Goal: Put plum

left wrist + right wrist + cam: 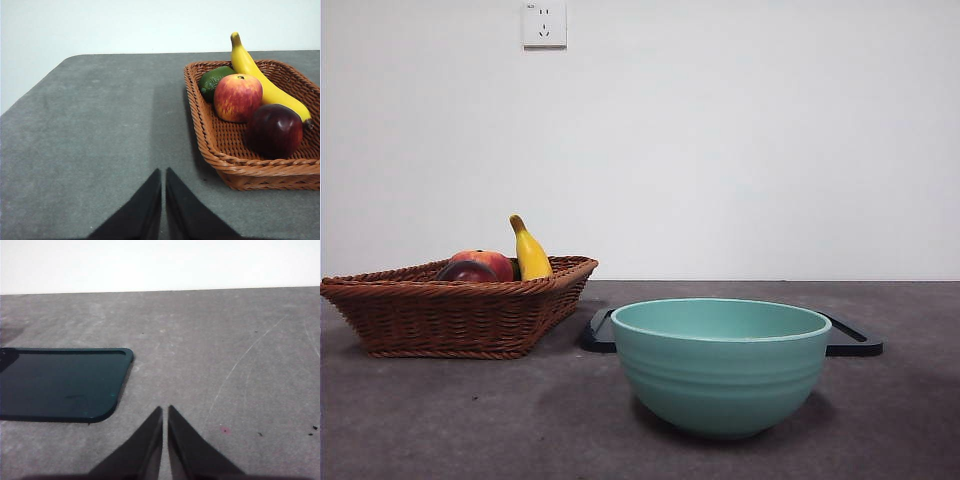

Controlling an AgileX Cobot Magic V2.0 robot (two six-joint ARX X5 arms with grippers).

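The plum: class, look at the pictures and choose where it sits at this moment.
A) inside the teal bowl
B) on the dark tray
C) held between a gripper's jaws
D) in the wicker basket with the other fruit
D. The plum lies in the wicker basket next to the red-yellow fruit and the banana, while both grippers are shut and hold nothing.

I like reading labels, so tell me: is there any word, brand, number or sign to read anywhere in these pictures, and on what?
Wall socket: a tiny mark at its top left corner, too small to read.
Basket, fruit, bowl, tray: no text visible.
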